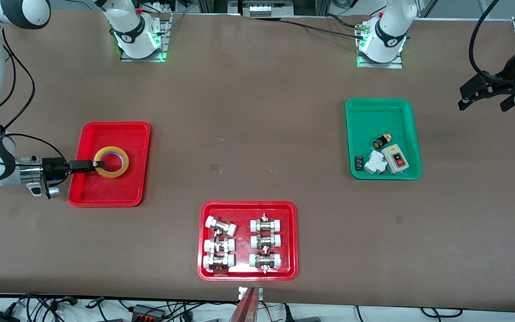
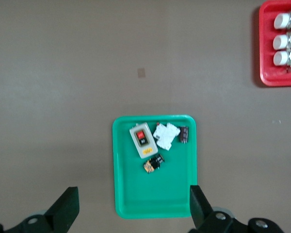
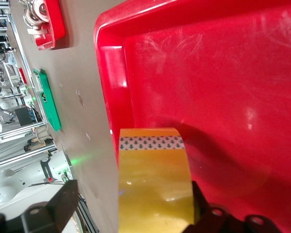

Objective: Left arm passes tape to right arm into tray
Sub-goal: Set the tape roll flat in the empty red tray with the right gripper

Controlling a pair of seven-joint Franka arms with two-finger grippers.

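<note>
Tape (image 1: 111, 162) lying in tray (image 1: 119, 130); right gripper (image 1: 98, 165) fingers straddling its wall, looking slack — withdrawing carelessly risks dragging roll out. Left gripper (image 1: 485, 100) waiting, fingers apart.

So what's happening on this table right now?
The right gripper is at the tape, which lies in the plain red tray; its fingers straddle the roll's wall, and they have let go. The left gripper waits open, up near its end of the table, past the green tray.
</note>
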